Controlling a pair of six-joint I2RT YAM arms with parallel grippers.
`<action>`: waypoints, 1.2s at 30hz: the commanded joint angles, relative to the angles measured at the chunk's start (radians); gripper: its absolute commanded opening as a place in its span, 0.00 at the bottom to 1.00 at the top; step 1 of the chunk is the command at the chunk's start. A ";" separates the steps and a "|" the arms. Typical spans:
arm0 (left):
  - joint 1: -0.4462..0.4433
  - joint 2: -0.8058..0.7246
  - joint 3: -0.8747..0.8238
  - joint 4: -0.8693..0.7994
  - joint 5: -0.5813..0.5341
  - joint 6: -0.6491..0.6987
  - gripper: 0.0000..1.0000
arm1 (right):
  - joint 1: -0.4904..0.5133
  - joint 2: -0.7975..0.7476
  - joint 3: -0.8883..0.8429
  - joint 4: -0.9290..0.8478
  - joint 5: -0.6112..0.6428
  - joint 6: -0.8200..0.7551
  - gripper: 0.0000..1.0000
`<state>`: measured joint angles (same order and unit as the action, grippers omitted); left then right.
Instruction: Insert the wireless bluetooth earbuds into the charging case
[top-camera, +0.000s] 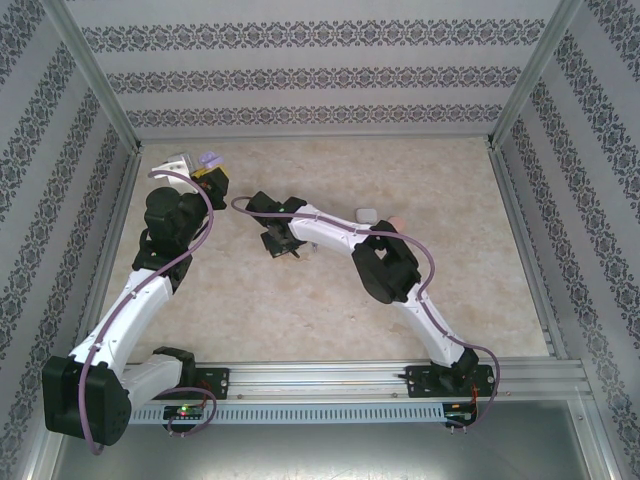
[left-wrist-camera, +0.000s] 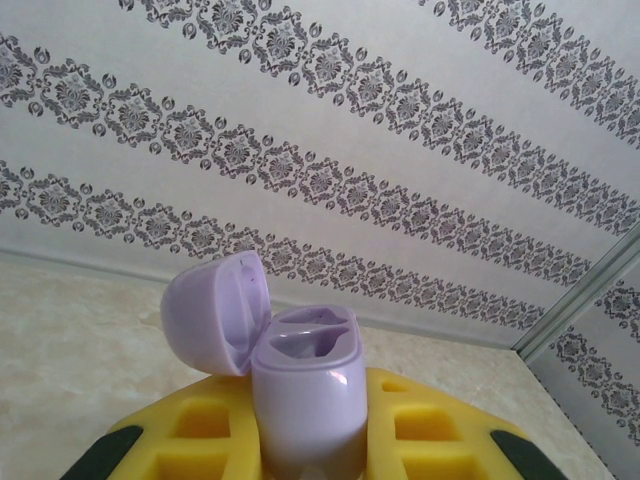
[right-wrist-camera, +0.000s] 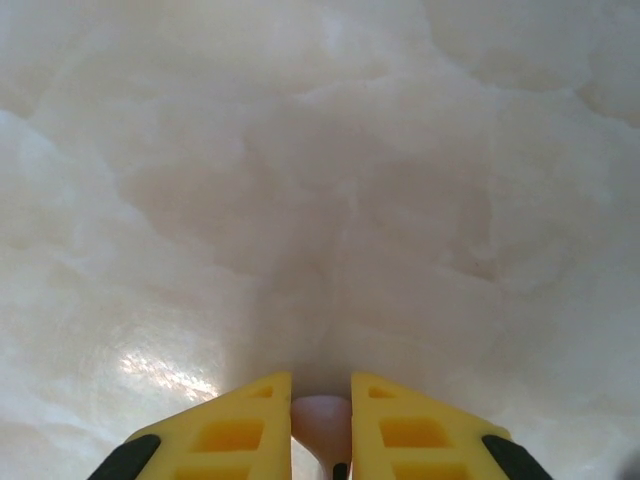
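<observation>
My left gripper (top-camera: 208, 175) is at the far left of the table, shut on a lilac charging case (left-wrist-camera: 308, 395). The case stands upright between the yellow fingers (left-wrist-camera: 205, 425), its lid (left-wrist-camera: 215, 312) hinged open to the left. Both of its wells look empty. My right gripper (right-wrist-camera: 321, 402) hangs low over the table near the middle (top-camera: 285, 246). It is shut on a small pale pinkish earbud (right-wrist-camera: 321, 418), and both fingers (right-wrist-camera: 245, 430) touch the earbud's sides.
A white case (top-camera: 366, 213) and a pinkish case (top-camera: 398, 220) lie on the marble table (top-camera: 300, 310) behind the right arm's elbow. Patterned walls (top-camera: 300, 70) close in the back and both sides.
</observation>
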<state>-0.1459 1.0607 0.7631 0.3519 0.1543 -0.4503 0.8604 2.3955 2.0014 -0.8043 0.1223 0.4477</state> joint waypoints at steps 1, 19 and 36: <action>0.016 -0.001 0.008 0.024 0.038 0.004 0.00 | -0.013 -0.082 -0.055 0.014 0.008 0.027 0.18; -0.022 0.095 -0.002 0.174 0.241 0.116 0.00 | -0.169 -0.557 -0.293 0.089 0.039 -0.011 0.17; -0.303 0.287 -0.064 0.431 0.457 0.525 0.00 | -0.206 -0.928 -0.373 0.172 0.029 -0.076 0.19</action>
<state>-0.4217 1.3319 0.6964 0.6613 0.5579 -0.0147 0.6567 1.5227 1.6669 -0.6788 0.1452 0.3908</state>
